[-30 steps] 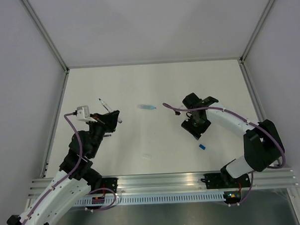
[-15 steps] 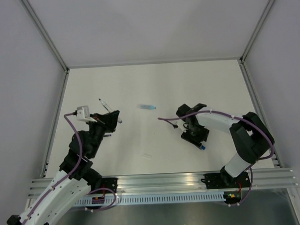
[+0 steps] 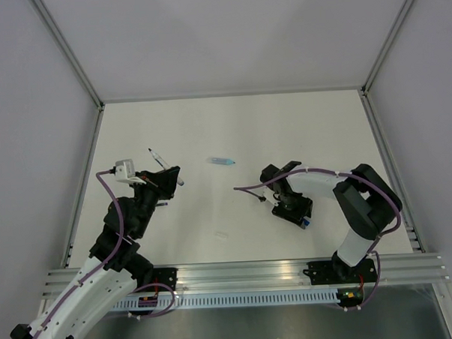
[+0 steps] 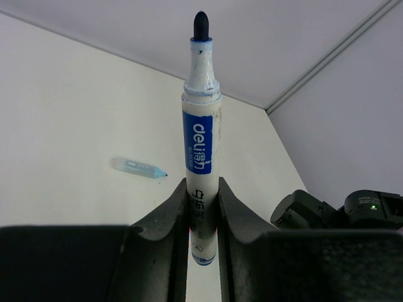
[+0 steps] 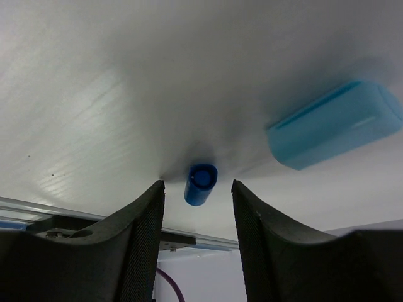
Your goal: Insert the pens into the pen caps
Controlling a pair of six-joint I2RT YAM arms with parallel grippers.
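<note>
My left gripper (image 4: pixel 202 182) is shut on a white-barrelled pen (image 4: pixel 201 126) with a blue label, its dark tip pointing up and away. From above, that pen (image 3: pixel 156 157) sticks out of the left gripper (image 3: pixel 168 178) at the table's left. A pale translucent blue pen lies alone near the middle, and the left wrist view shows this pale pen (image 4: pixel 137 167) too. My right gripper (image 5: pixel 197 186) points down at the table, open, with a small dark blue pen cap (image 5: pixel 201 184) lying between its fingers, untouched. From above, the right gripper (image 3: pixel 295 210) covers most of that dark blue cap (image 3: pixel 307 221).
A blurred pale blue block-like thing (image 5: pixel 334 132) lies just beyond the dark blue cap in the right wrist view. The white table (image 3: pixel 209 125) is walled at the back and both sides, with an aluminium rail (image 3: pixel 245 272) along its near edge.
My right arm swung toward the near edge and came down over the small dark blue cap, its jaws narrowing a little. The left arm and its pen stayed still.
</note>
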